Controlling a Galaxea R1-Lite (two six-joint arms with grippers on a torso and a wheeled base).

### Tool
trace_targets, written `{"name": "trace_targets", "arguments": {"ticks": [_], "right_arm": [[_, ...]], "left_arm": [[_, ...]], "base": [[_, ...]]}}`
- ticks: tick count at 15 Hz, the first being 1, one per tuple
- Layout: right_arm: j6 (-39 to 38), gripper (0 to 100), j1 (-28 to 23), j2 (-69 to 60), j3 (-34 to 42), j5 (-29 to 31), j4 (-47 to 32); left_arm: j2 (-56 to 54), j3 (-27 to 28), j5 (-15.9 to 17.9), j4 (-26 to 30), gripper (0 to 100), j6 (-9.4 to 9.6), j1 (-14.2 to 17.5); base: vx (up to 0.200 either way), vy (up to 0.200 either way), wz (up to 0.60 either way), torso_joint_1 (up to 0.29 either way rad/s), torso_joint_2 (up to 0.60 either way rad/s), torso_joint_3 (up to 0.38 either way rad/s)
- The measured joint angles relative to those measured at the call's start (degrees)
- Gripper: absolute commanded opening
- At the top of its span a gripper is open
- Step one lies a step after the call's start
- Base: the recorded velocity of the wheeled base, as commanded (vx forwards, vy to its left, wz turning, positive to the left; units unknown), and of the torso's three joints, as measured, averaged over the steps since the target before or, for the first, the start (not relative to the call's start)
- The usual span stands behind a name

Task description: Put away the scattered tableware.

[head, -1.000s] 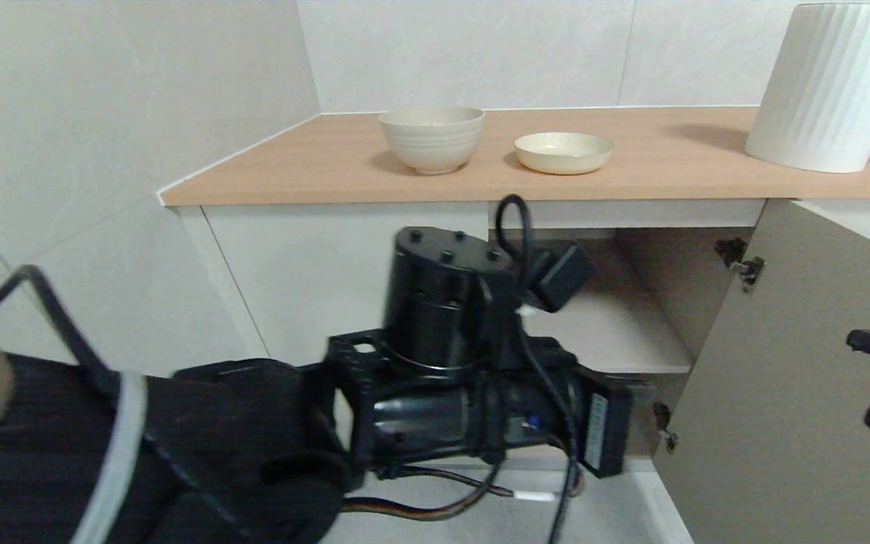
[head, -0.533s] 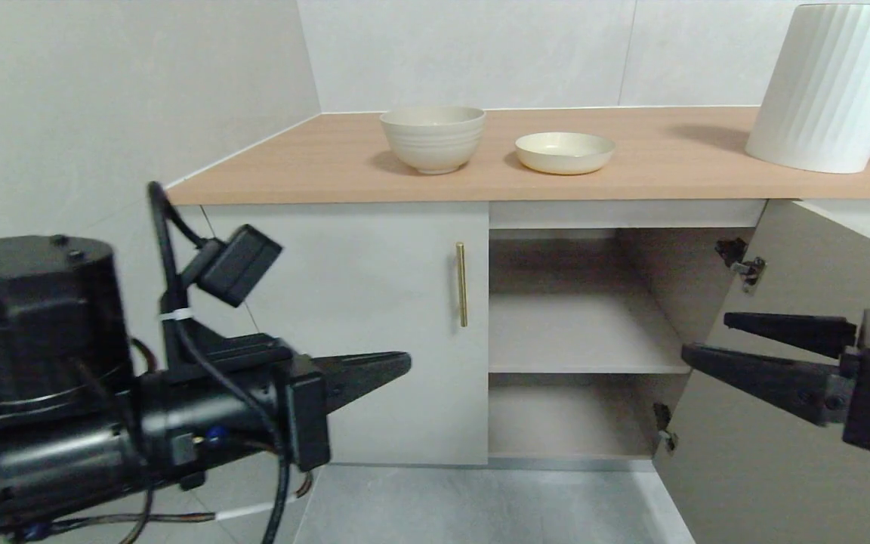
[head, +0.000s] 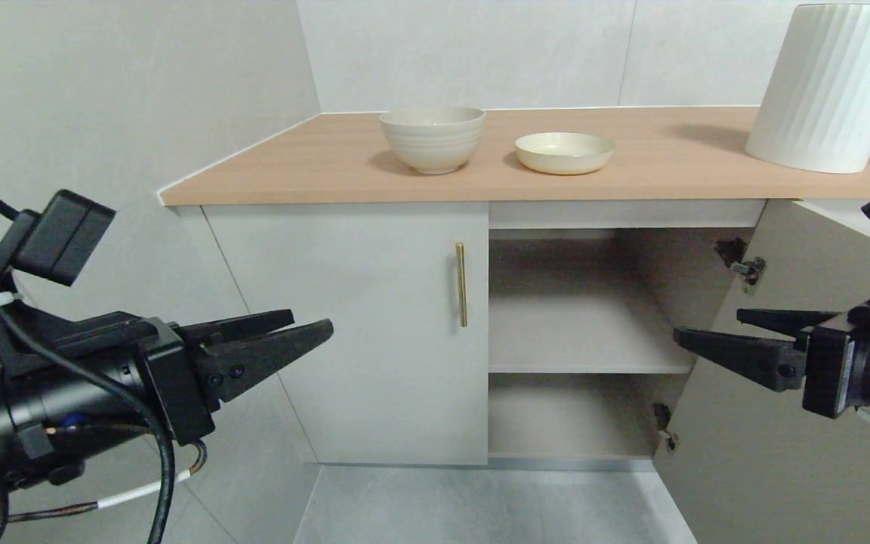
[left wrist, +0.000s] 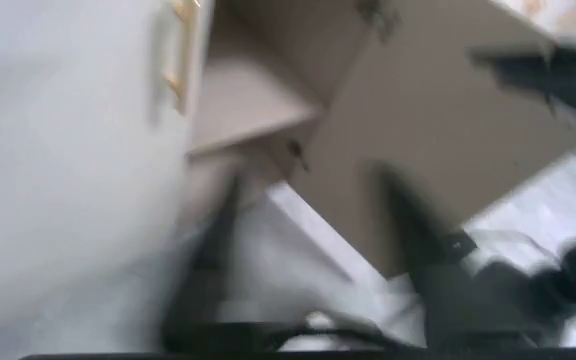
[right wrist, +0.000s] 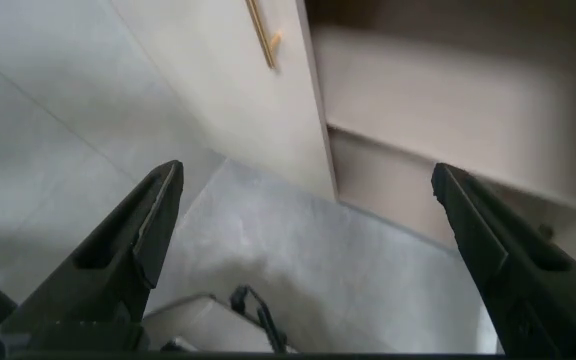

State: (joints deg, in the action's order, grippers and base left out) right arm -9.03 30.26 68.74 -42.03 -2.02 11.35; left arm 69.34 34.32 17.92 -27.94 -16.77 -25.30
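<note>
The left arm has swung away from in front of the cupboard to the robot's left, uncovering the closed door and the open bay, and the right gripper [head: 707,326] has come in from the right edge. The left gripper [head: 313,321] now hangs low, left of the door handle, with its tapered black fingers [left wrist: 408,250] spread apart. The right gripper sits in front of the open door [head: 752,438], its pointed fingers [right wrist: 138,245] also held wide, tips aimed toward the bay. The tableware stands on the wood-grain countertop [head: 291,172]. It is a deep, round cream bowl [head: 433,138] with faint ribbed bands and, just beside it but not touching, a shallow pale-yellow dish [head: 564,152] with a smooth rim. A tall white fluted cylinder [head: 831,83] stands well to their right. Below, the closed door [head: 374,332] is flat matte grey with a slim brass bar handle [head: 461,284] near its edge. The bay beside it has a square-edged upper shelf [head: 578,332] and a lower floor [head: 563,423]. The grippers are well apart, with the bay's mouth open between them.
</note>
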Motion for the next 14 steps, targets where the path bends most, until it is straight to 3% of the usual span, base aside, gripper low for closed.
{"name": "trace_targets", "arguments": {"ticks": [2, 6, 14], "right_arm": [[0.00, 100, -0.05, -1.19, -0.72, 0.11, -0.93], [0.00, 100, -0.05, -2.05, -0.93, 0.15, -0.95], [0.00, 100, -0.05, -2.65, -0.83, -0.11, -0.90]], "left_arm": [[0.41, 1.45, -2.24, -0.05, 100, 0.11, 2.58], [0.94, 2.50, -2.60, 0.00, 100, 0.13, 3.50], [0.26, 4.88, -2.62, 3.78, 100, 0.02, 5.42]], "base": [[0.000, 0.000, 0.00, 0.000, 0.00, 0.000], [0.000, 0.000, 0.00, 0.000, 0.00, 0.000], [0.200, 0.000, 0.00, 0.005, 0.00, 0.005]]}}
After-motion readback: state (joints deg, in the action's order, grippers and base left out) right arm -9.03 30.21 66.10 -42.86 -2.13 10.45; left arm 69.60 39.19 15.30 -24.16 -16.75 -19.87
